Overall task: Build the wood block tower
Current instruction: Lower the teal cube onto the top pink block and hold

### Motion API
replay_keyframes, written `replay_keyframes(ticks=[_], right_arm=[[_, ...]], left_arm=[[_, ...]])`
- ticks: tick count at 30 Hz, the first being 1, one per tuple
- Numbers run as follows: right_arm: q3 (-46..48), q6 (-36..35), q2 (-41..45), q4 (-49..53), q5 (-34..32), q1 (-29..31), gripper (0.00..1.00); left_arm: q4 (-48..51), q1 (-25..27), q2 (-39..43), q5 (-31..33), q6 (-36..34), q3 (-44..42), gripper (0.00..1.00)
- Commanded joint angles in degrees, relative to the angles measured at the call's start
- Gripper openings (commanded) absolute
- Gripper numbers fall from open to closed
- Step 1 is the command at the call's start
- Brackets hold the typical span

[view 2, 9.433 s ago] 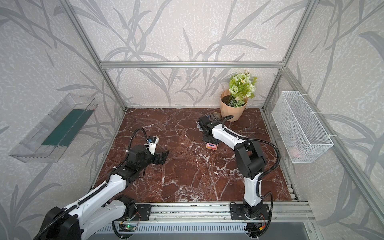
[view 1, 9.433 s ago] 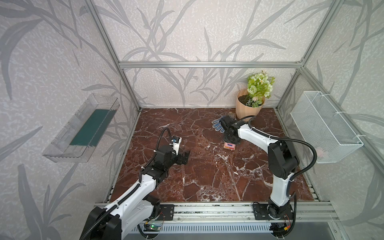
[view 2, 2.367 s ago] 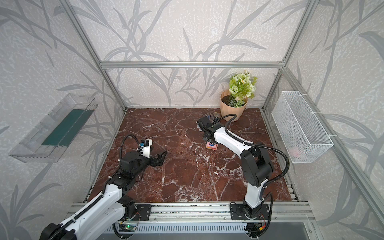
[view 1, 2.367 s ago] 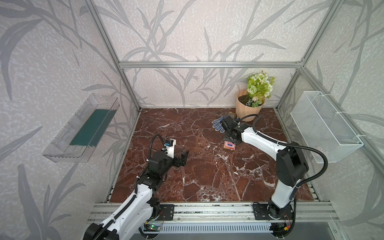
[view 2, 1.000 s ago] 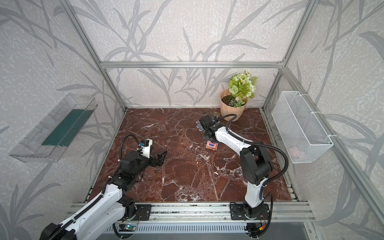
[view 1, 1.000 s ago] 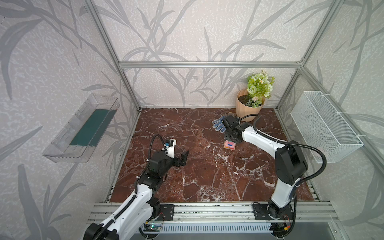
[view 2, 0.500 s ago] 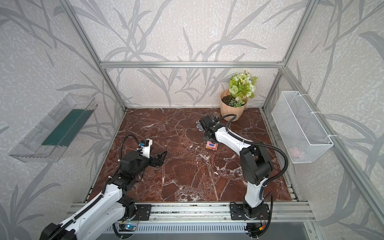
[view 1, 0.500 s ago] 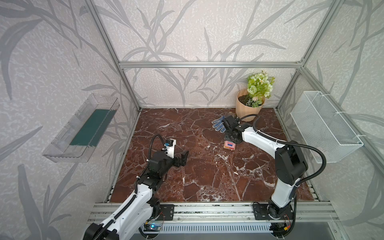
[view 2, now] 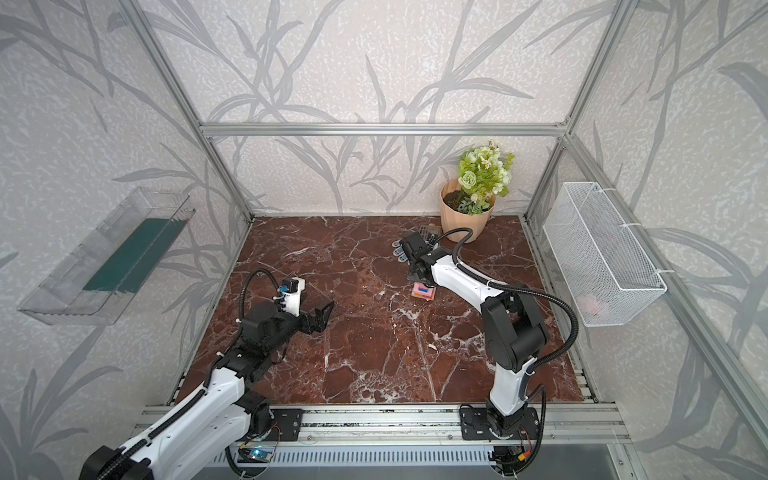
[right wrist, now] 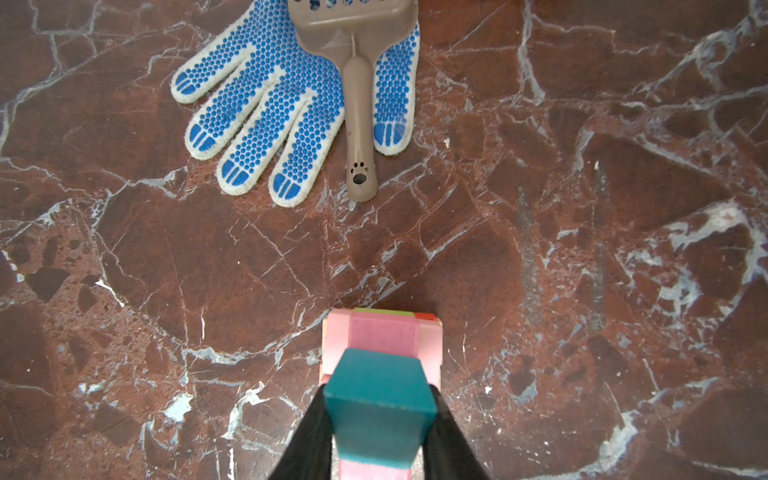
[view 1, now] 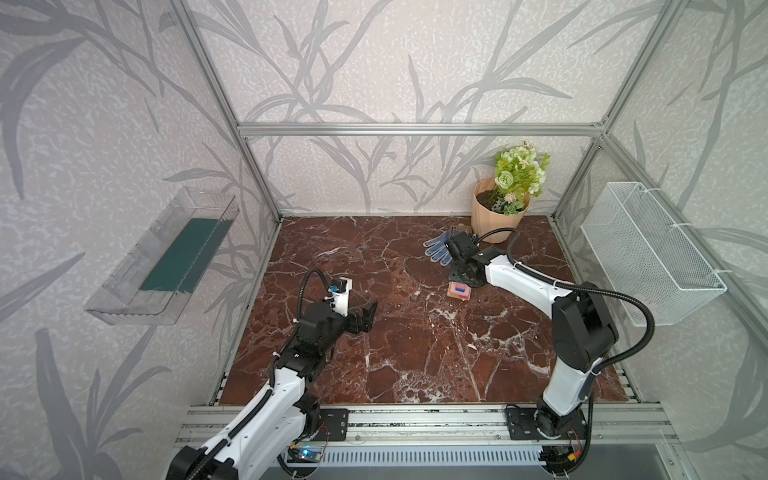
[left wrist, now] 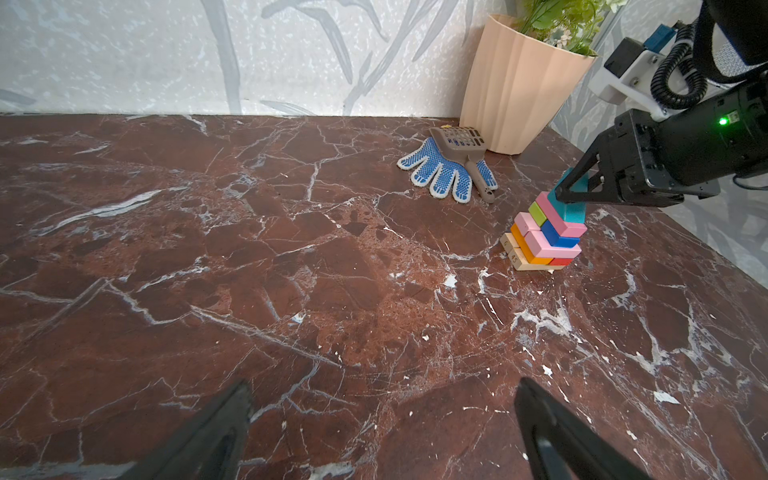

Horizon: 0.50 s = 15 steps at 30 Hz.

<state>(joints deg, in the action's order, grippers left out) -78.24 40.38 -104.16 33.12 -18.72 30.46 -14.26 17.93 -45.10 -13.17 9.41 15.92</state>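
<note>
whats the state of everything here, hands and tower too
left hand, open, empty
right hand, shut on teal block
teal block, held at the tower's top
tower, standing, layers stacked
glove, lying flat, palm dots up
scoop, lying across glove
flowerpot, upright

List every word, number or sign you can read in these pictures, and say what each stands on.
Paw-print sign, no words: near the end of the brown scoop handle.
Dark marks on the end faces of the tan blocks: too small to read.
No other text is visible.
</note>
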Motion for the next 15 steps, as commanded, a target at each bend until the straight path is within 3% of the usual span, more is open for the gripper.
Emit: replay_keyframes(ticks=[1, 7, 10, 15], right_arm=[[0.45, -0.87, 1.43, -0.25, 0.42, -0.34, 0.0], [0.57, -0.99, 1.51, -0.34, 0.48, -0.53, 0.03], [0.79, -0.82, 1.85, -0.47, 0.5, -0.56, 0.17], [1.05, -0.21, 2.26, 0.15, -0.49, -0.57, 0.31]], left_arm=[[-1.59, -0.17, 0.45, -0.45, -1.15, -0.14, 0.99], [-1.59, -0.14, 0.29, -0.45, -1.21, -0.16, 0.99], [-1.64, -0.18, 0.29, -0.45, -1.19, -0.13, 0.99], [-1.62, -0.18, 0.36, -0.45, -1.22, -0.12, 0.99]])
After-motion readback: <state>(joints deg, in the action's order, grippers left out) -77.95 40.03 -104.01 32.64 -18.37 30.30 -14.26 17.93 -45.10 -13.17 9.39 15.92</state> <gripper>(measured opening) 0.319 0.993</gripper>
